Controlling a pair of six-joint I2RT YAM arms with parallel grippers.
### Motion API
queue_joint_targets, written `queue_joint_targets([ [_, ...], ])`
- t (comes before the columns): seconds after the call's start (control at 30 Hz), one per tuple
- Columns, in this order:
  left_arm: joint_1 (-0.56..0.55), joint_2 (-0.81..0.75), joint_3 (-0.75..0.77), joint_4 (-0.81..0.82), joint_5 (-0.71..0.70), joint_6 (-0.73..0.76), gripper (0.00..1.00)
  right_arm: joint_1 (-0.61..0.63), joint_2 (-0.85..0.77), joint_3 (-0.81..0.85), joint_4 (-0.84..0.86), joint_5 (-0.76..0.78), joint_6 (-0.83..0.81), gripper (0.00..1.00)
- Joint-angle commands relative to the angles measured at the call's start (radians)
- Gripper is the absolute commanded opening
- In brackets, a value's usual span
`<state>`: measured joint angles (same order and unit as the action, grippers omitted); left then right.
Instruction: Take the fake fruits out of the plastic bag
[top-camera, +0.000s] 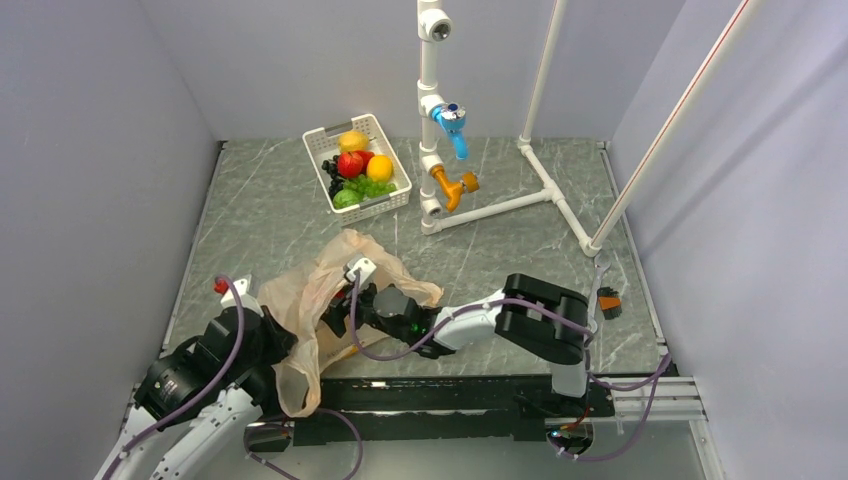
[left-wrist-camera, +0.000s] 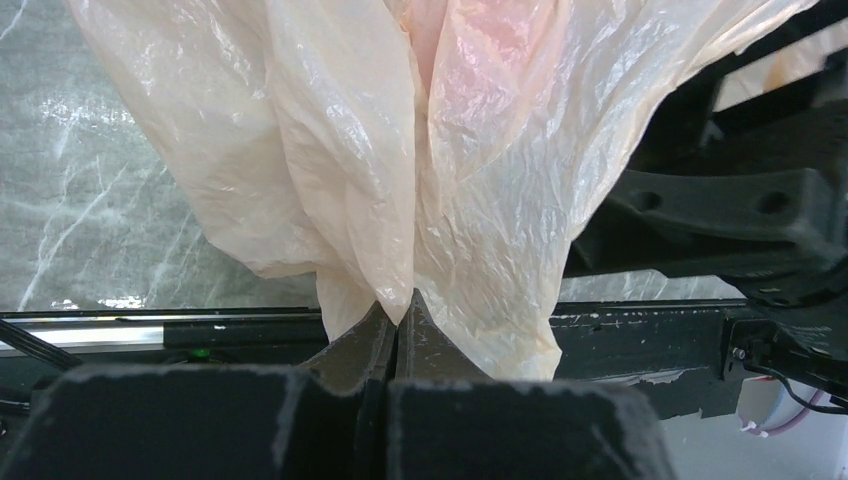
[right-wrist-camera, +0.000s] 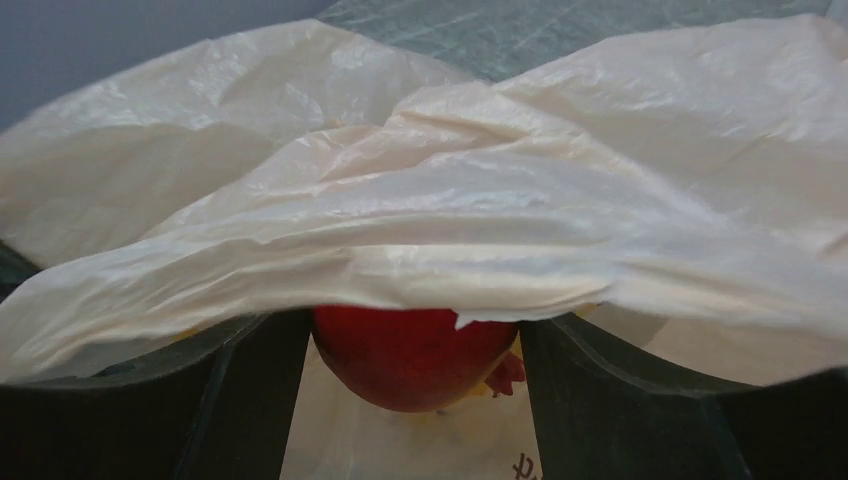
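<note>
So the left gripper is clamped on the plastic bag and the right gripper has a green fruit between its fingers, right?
Not green: the right wrist view shows a red fruit between the fingers of the right gripper, under the plastic bag. The left gripper is clamped on the bag.

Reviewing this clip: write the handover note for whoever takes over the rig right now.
Left gripper: shut, pinching a fold of the plastic bag.
Right gripper: inside the bag mouth, jaws wide and seemingly pressed on both sides of a red fruit; bag film hides the fingertips.
Done: a red apple, a round green fruit and a green grape bunch lie in the white basket at the back.
Left: draw the red fruit out and set it down. Whether anything else remains in the bag cannot be seen.
</note>
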<state>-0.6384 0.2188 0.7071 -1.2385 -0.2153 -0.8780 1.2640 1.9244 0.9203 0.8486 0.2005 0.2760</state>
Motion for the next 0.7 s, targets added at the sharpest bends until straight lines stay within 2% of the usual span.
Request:
queue_joint_targets([
  [0.0, 0.002, 0.039, 0.016, 0.019, -0.01, -0.008, 0.0, 0.002, -0.101, -0.056, 0.117, 0.014, -0.011, 0.0],
  [0.23, 0.0, 0.126, 0.022, 0.019, 0.002, 0.009, 0.0, 0.001, -0.194, -0.075, 0.013, 0.003, 0.001, 0.0],
  [0.37, 0.001, 0.138, 0.022, 0.027, 0.022, 0.031, 0.0, 0.002, -0.292, -0.091, -0.128, 0.012, -0.015, 0.0],
  [0.5, 0.0, 0.079, 0.017, 0.038, 0.03, 0.034, 0.0, 0.001, -0.433, -0.14, -0.227, 0.058, -0.038, 0.0],
  [0.67, 0.001, -0.034, 0.012, 0.036, 0.012, 0.014, 0.0, 0.002, -0.553, -0.126, -0.332, 0.082, -0.051, 0.0],
])
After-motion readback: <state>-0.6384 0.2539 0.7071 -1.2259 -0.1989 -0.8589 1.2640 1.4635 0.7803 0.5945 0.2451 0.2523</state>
